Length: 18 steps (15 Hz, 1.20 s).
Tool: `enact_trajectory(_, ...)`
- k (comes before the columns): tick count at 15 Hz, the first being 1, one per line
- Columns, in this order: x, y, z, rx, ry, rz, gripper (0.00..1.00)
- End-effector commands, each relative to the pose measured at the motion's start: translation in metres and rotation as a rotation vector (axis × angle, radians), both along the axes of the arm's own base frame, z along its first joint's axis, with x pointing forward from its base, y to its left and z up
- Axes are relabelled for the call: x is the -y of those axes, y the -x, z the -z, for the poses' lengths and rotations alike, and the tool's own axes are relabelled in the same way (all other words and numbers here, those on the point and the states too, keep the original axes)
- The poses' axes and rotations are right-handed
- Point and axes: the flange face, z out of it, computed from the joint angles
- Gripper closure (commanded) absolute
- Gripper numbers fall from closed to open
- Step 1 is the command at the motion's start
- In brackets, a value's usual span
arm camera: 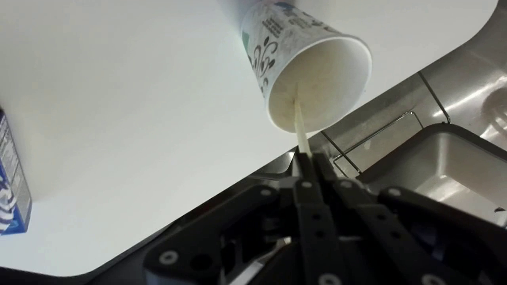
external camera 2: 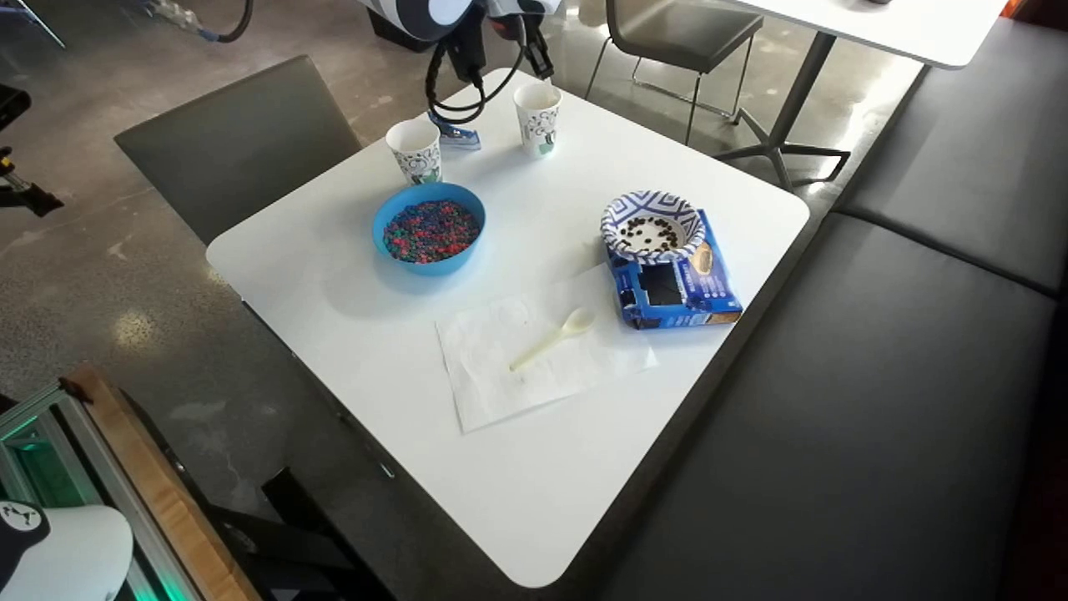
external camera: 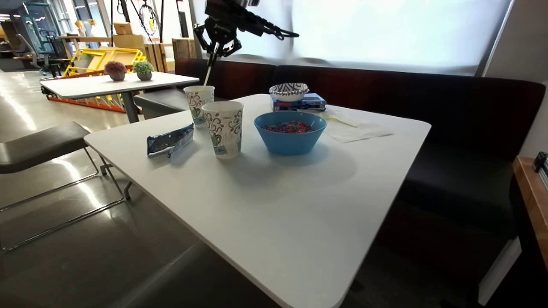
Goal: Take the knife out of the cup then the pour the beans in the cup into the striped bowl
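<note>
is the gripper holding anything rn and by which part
The gripper holds the knife near its upper end, lower end pointing into the cup.

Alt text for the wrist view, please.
Gripper shut on the pale knife, its far end at the mouth of a printed cup on a white table; whether the tip is inside is unclear. A blue box shows at the left edge, a chair at lower right.
</note>
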Motion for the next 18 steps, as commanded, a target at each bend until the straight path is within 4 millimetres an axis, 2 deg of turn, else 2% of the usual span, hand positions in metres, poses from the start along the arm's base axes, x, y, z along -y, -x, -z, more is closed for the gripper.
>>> enact_trajectory(1,0.006,0.016,-0.021,-0.013,0.006,0.038,0.99)
enact_trajectory(6,0.010,0.038,-0.049,-0.096,-0.065,0.004,0.99)
enact_trajectory(10,0.013,0.051,-0.063,-0.166,-0.155,-0.018,0.99)
enact_trajectory(15,0.040,0.053,-0.080,-0.177,-0.285,0.015,0.99)
enact_trajectory(18,0.067,0.049,-0.073,-0.203,-0.397,0.017,0.99)
